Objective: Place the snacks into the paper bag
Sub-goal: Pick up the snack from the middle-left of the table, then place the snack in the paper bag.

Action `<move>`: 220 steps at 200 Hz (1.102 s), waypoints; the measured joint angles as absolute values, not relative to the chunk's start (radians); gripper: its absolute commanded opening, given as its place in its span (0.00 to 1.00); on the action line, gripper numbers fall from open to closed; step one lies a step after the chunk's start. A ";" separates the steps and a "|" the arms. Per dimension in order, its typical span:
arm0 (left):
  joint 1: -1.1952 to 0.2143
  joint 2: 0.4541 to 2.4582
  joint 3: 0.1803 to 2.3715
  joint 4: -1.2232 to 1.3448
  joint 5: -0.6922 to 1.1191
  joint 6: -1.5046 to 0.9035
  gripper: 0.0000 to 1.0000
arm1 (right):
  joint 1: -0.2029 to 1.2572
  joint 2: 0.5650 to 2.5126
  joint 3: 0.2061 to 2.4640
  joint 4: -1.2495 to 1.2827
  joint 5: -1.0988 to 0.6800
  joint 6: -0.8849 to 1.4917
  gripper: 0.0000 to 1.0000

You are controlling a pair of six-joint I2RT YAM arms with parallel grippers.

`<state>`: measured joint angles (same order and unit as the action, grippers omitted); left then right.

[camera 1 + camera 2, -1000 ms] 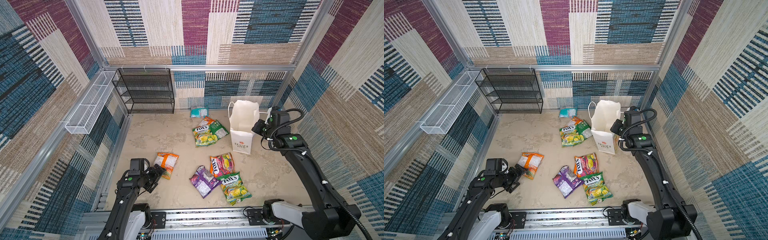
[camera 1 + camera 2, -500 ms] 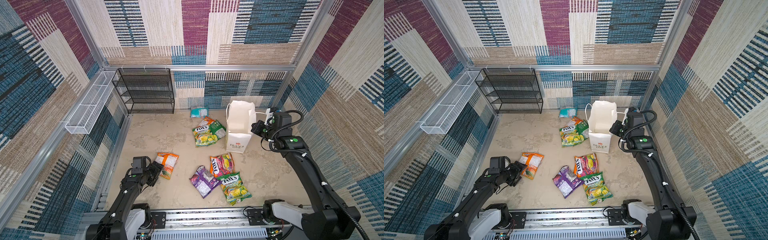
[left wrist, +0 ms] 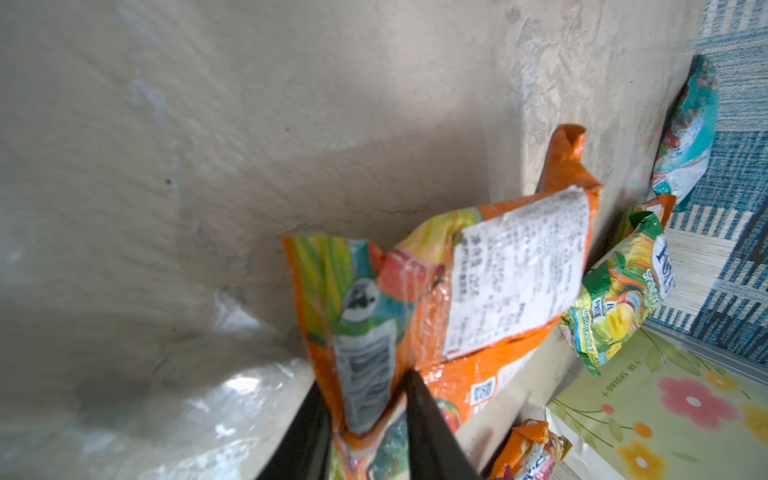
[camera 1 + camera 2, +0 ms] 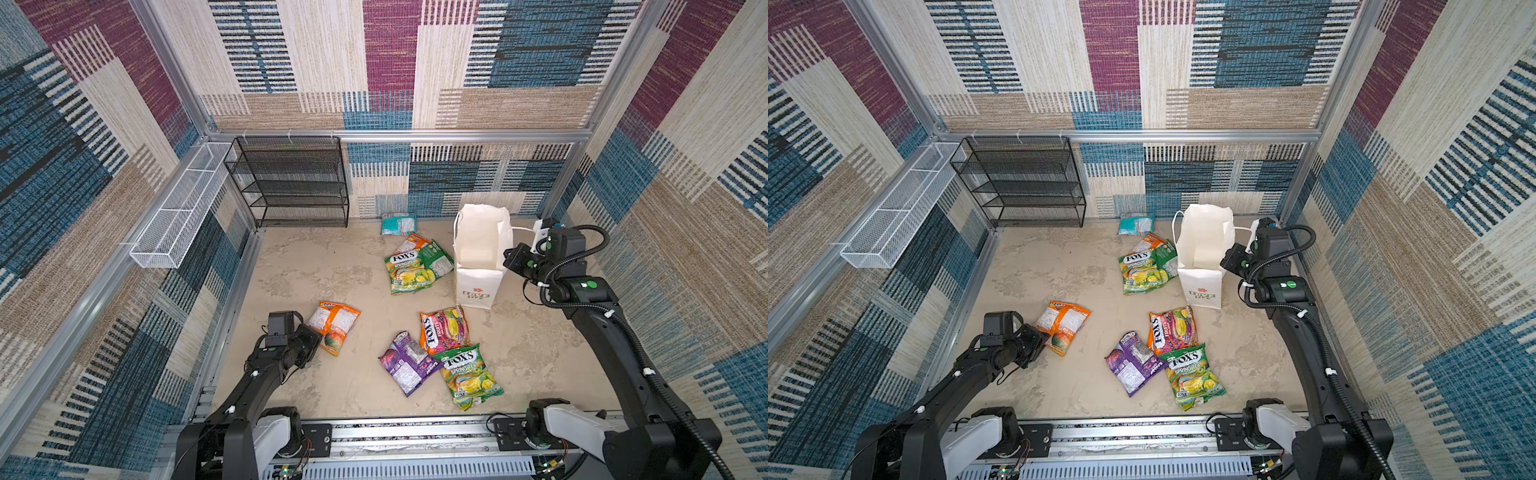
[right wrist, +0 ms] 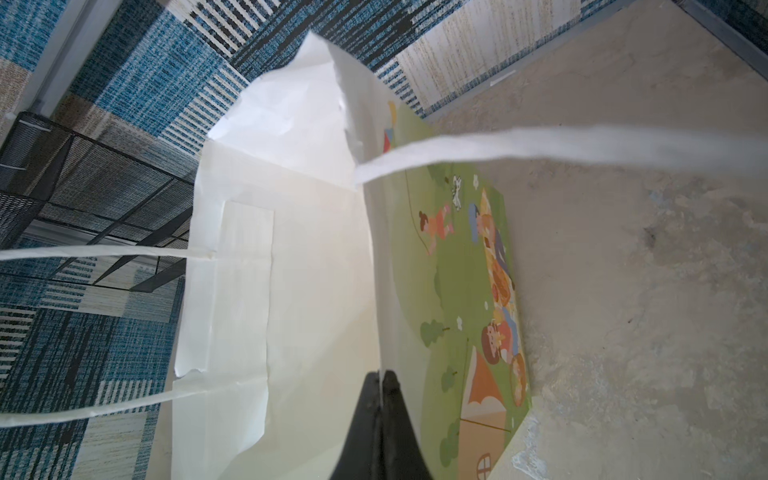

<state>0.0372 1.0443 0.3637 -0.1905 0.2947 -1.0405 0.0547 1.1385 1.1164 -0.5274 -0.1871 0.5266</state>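
Left pincer (image 3: pixel 365 395) grasps the near corner of the orange packet (image 3: pixel 478 282) on the near-left floor (image 4: pixel 332 266). Right pincer (image 5: pixel 381 378) is clenched on the right rim of the upright paper bag (image 4: pixel 476 286), far right.

Patchwork woven walls (image 4: pixel 390 62), mottled beige floor (image 4: pixel 316 266), perhaps concrete, black mesh shelving (image 4: pixel 291 183), white wire basket (image 4: pixel 178 224).

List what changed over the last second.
The left gripper edged forward and closed on the near end of the orange packet. The right gripper, shut on the rim of the paper bag throughout, shifted it slightly toward the robot's left. The other packets lie where they were.
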 measured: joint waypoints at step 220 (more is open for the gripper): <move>-0.537 1.264 1.641 -0.705 0.319 -0.688 0.00 | 0.048 1.208 1.184 -0.609 -0.245 0.432 0.00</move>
